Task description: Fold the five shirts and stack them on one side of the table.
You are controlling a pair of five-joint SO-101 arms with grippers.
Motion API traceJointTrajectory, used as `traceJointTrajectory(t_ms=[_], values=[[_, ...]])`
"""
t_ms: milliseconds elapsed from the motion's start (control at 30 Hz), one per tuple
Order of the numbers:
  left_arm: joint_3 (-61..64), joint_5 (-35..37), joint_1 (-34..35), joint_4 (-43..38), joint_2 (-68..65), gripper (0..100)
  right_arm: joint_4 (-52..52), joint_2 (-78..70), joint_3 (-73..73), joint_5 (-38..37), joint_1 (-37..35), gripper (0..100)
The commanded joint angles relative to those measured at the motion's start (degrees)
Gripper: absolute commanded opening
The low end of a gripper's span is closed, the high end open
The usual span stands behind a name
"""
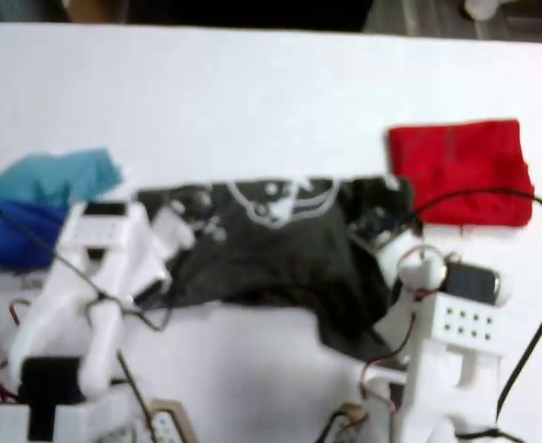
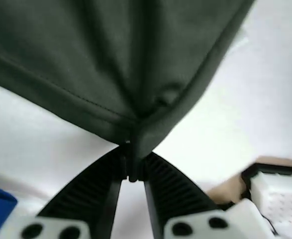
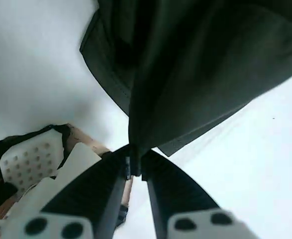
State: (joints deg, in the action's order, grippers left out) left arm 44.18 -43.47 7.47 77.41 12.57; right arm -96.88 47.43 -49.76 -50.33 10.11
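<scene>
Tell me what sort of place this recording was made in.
Probably a robotics lab or workshop bench: a plain white table, a left arm and right arm with a loose black cable, and a black shirt and red shirt as practice pieces.

Four shirts are lying on one white table (image 1: 252, 83): one dark shirt (image 1: 280, 249) with white print at the centre, one folded red shirt (image 1: 460, 171) at two o'clock, and one teal shirt (image 1: 54, 175) and one blue shirt (image 1: 12, 231) at nine o'clock. Two white arms are standing at seven and five o'clock, the left arm (image 1: 95, 268) and the right arm (image 1: 455, 323). They are carrying two grippers, the left gripper (image 2: 131, 169) and the right gripper (image 3: 135, 167).
</scene>
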Motion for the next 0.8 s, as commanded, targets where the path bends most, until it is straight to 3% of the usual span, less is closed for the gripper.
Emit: traceJointTrajectory(t_ms=[0,133,200,367,433,600,767], values=[[-0.04,0.18,0.26,-2.2,1.85,3,4.88,1.45,-0.44,-0.7,4.62,2.1],[-0.13,0.09,0.26,-2.02,1.93,4,10.24,1.01,-1.14,-0.79,10.77,2.5],[-0.13,-0.09,0.26,-1.85,1.93,9,9.8,1.1,-1.23,-0.79,12.35,4.5],[-2.77,-0.09,0.35,0.53,2.37,23,8.22,1.54,0.0,-0.79,12.35,26.9],[-8.4,-0.18,1.14,4.75,2.37,23,10.42,1.54,2.29,-0.79,11.56,32.2],[-32.84,-0.35,5.45,16.62,1.85,23,17.71,1.45,9.58,0.62,11.21,33.0],[-49.8,1.76,6.24,18.02,-4.66,23,28.35,-1.27,11.52,12.75,7.43,32.9]])
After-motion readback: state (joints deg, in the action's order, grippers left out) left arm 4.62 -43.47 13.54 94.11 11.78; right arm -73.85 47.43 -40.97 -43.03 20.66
